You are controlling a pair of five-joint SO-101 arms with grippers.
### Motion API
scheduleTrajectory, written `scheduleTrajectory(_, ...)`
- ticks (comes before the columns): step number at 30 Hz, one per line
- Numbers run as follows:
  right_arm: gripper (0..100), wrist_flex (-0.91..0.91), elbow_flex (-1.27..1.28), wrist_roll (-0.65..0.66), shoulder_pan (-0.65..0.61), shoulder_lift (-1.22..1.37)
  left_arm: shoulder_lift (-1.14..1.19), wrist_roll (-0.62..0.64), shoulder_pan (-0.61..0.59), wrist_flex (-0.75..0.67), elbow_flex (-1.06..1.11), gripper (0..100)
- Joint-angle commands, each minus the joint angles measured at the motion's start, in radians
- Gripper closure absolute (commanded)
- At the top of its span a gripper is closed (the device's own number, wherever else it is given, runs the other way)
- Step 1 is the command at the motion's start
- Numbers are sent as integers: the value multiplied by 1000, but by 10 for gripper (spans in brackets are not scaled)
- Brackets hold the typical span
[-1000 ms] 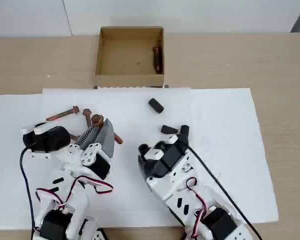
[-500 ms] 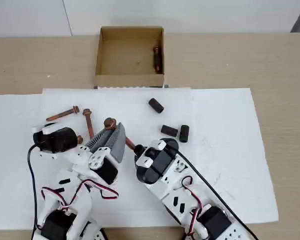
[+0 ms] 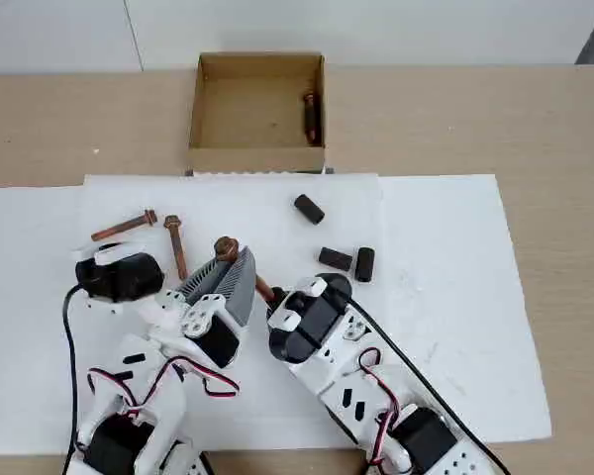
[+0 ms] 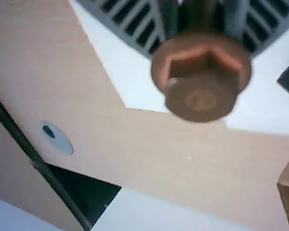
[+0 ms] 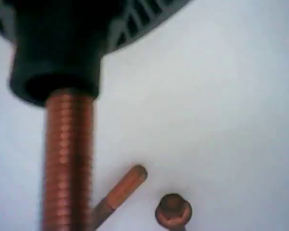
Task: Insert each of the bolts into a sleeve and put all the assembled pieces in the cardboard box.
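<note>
I am pinching the copper hex-head bolt (image 3: 226, 247) in my left gripper (image 3: 235, 267), its shank lining up with the black cylindrical sleeve (image 5: 55, 72) that my right gripper (image 3: 277, 296) is clamping, tip at the mouth.

Loose sleeves (image 3: 336, 259) lie scattered before the cardboard box (image 3: 257, 158).

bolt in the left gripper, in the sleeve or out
In, tip at least: the right wrist view shows the threaded bolt entering the mouth of the sleeve.
</note>
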Motion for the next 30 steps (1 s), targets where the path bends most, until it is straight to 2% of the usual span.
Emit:
scheduleTrajectory(1, 995, -28, -20, 9, -4, -15, -11, 5, 8, -26, 21, 994)
scheduleTrajectory(9, 995, -70, -20, 11, -22, -15, -12, 5, 71, -23, 47, 994)
scheduleTrajectory(16, 995, -70, -18, 11, -50, -13, -11, 5, 78, -15, 47, 994)
scheduleTrajectory(20, 995, -70, -23, 11, -50, -15, -11, 2, 81, 68, 42, 994)
scheduleTrajectory(25, 995, -70, -38, 12, -47, -15, -12, -84, 164, 219, 41, 994)
scheduleTrajectory(30, 995, -70, -41, 68, -45, -15, -12, -141, 183, 255, 41, 994)
